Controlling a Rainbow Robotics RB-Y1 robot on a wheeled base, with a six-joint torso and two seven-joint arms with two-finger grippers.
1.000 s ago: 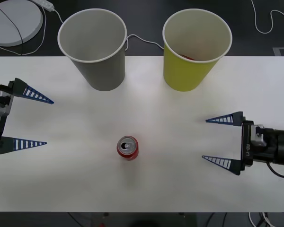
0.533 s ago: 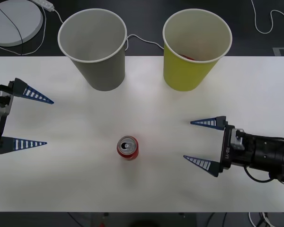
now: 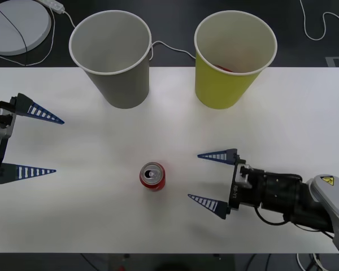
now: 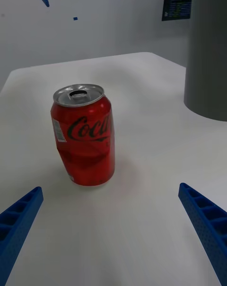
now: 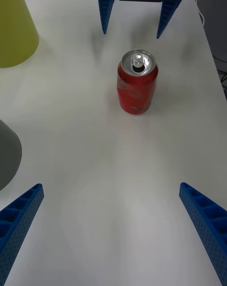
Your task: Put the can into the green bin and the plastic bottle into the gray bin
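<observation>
Left gripper (image 3: pixel 28 141): parked at the bench's left edge, its two blue ribbed fingers spread wide with nothing between them; the arm behind it is cut off by the picture's edge.
Bench (image 3: pixel 305 113): white top carrying both bins and the can; its near edge runs along the bottom of the front view.
Gray bin (image 3: pixel 112 56): upright at the far left-centre of the bench; pale inside visible, and nothing can be made out in it. In the right wrist view only a slice of its gray wall (image 4: pixel 207 54) shows, the rim cut off.
Can (image 3: pixel 152 175): standing upright on the bench, in front of the two bins and well apart from them, silver top and pull tab up. The right wrist view shows a dent in its red side (image 4: pixel 85 139).
Green bin (image 3: pixel 233 59): upright at the far right-centre; a small reddish patch shows low inside against the near wall, too little visible to identify.
Right gripper (image 3: pixel 209 176): low over the bench just to the right of the can, fingers parted and pointing at it, not touching it.
</observation>
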